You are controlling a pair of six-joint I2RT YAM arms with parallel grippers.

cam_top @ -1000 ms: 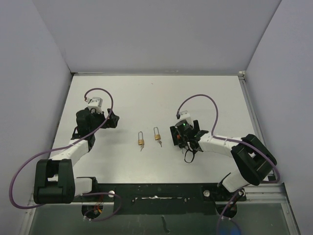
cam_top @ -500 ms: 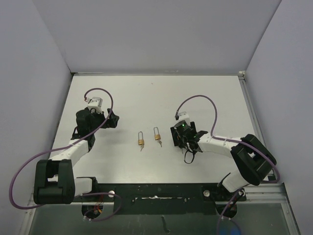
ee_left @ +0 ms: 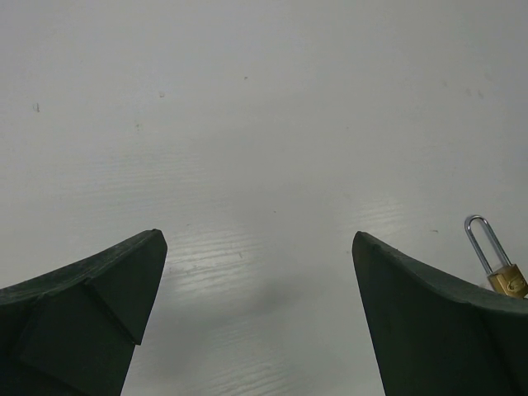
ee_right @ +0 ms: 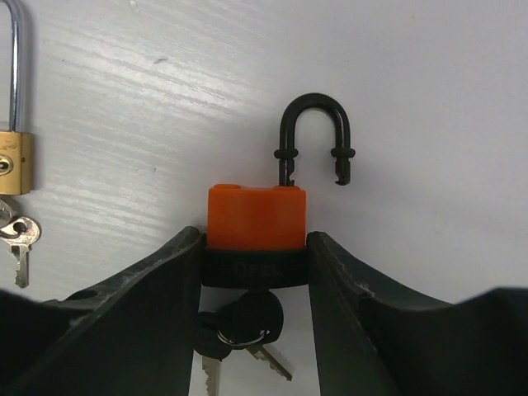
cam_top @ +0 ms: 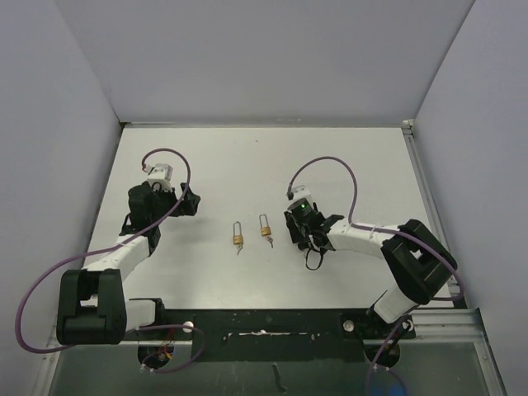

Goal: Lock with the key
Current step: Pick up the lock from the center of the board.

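Observation:
An orange padlock [ee_right: 256,216] with a black lower band lies on the white table, its black shackle [ee_right: 313,136] swung open. A black-headed key [ee_right: 257,312] sits in its underside with two more keys on a ring. My right gripper [ee_right: 254,247] is shut on the padlock's body, one finger pressed against each side. From above, the right gripper [cam_top: 307,229] covers the padlock. My left gripper [ee_left: 257,247] hangs open over bare table at the left [cam_top: 158,210].
Two small brass padlocks [cam_top: 237,238] [cam_top: 266,229] with tall steel shackles lie mid-table between the arms. One brass padlock [ee_right: 15,161] with its keys [ee_right: 16,238] lies just left of the right fingers. A brass padlock [ee_left: 505,279] shows by the left gripper's right finger.
The right jaws have closed from wide open onto the orange padlock's sides, and the right wrist has shifted slightly left. The left arm has not moved.

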